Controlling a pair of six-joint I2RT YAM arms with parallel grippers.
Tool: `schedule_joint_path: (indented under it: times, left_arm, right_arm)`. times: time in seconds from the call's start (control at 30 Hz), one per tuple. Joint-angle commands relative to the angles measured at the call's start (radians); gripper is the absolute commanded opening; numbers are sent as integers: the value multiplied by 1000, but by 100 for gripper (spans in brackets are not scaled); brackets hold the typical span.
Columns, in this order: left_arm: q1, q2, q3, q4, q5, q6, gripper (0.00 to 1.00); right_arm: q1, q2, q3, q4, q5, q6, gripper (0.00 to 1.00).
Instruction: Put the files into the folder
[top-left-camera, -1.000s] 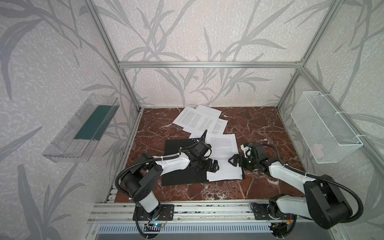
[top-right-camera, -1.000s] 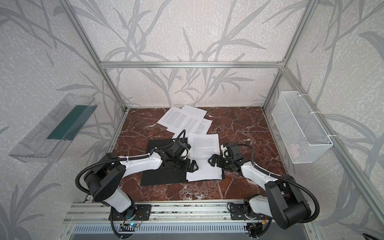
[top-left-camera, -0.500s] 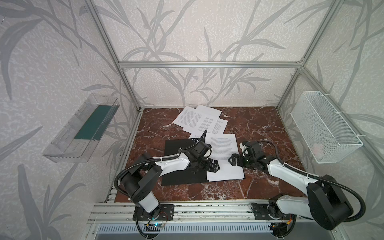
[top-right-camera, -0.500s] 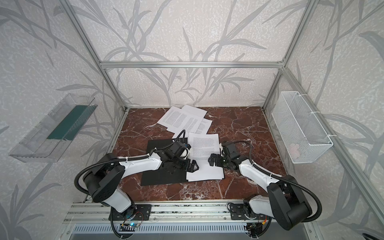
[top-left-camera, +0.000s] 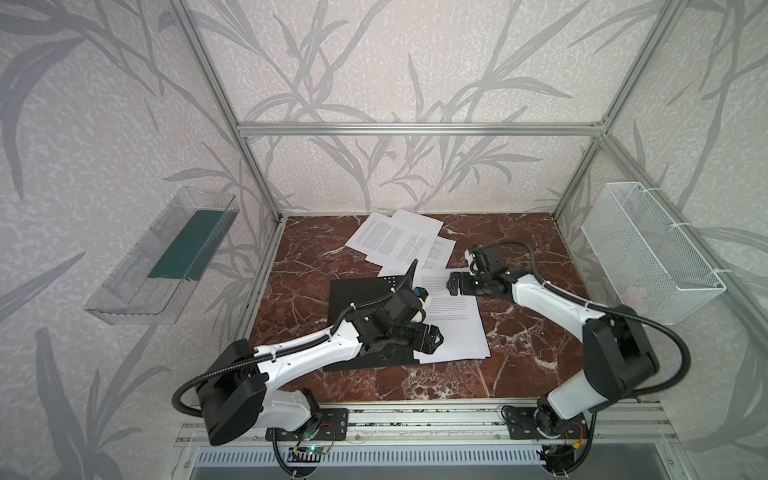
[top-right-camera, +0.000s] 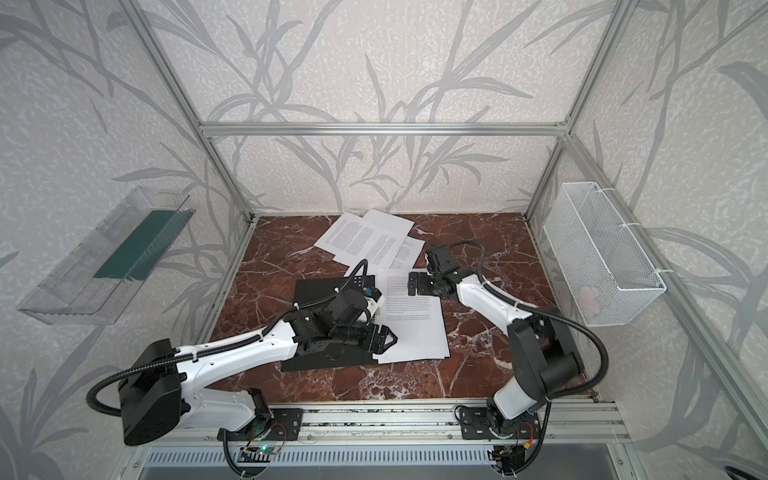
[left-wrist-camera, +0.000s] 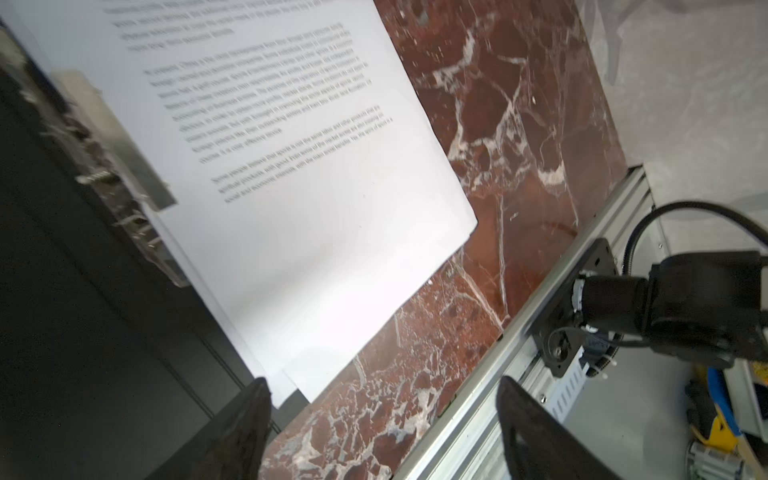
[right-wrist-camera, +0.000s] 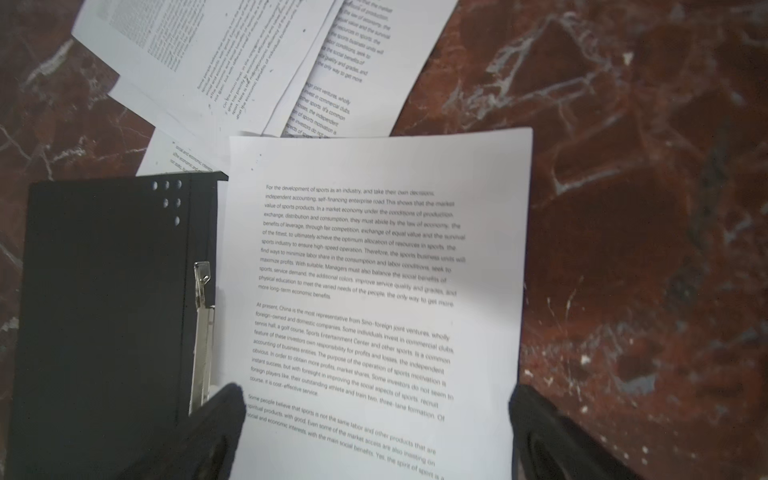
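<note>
Black inside up, the open folder (top-left-camera: 357, 295) lies flat on the marble table (top-left-camera: 519, 365) in both top views. A sheet (top-left-camera: 453, 328) lies just beside its spine, and the other files (top-left-camera: 395, 239) are fanned out toward the back of the table. My left gripper (top-left-camera: 432, 336) is raised well above the sheet's near part. My right gripper (top-left-camera: 454, 284) is over its far edge.

In the left wrist view my jaws stand wide with nothing between them. One finger (left-wrist-camera: 245, 424) is just beside the corner, where two stacked edges show, slightly offset. The metal clip (left-wrist-camera: 120, 158) runs along the sheet's spine-side edge.

In the right wrist view those jaws are wide too, and empty, hanging over the printed text. The clip meets the paper's edge, but I can't tell whether the paper is under it.

I judge the step in hand to be leaving this stack, with my right gripper moving back toward the fanned-out files. To do it well, I should keep both grippers clear of the clip.
</note>
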Motion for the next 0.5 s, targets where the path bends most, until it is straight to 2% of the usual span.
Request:
schedule_joint_path:
  times: [0.0,0.1,0.2,0.47]
  left_arm:
    - [-81,45,-4,3,4,-61,76]
    - [-149,106,3,49,15,-102,68]
    - [-197,173,11,82,17,-116,67]
    - [-219,312,44,116,33,-124,60]
  right_arm:
    - [1,177,188,-116,-10,-109,95]
    - [-3,338,385,-216,-10,-152,87]
    - [-3,440,523,-280,5,-190,79]
    - [-36,612,765,-399,19,-240,72]
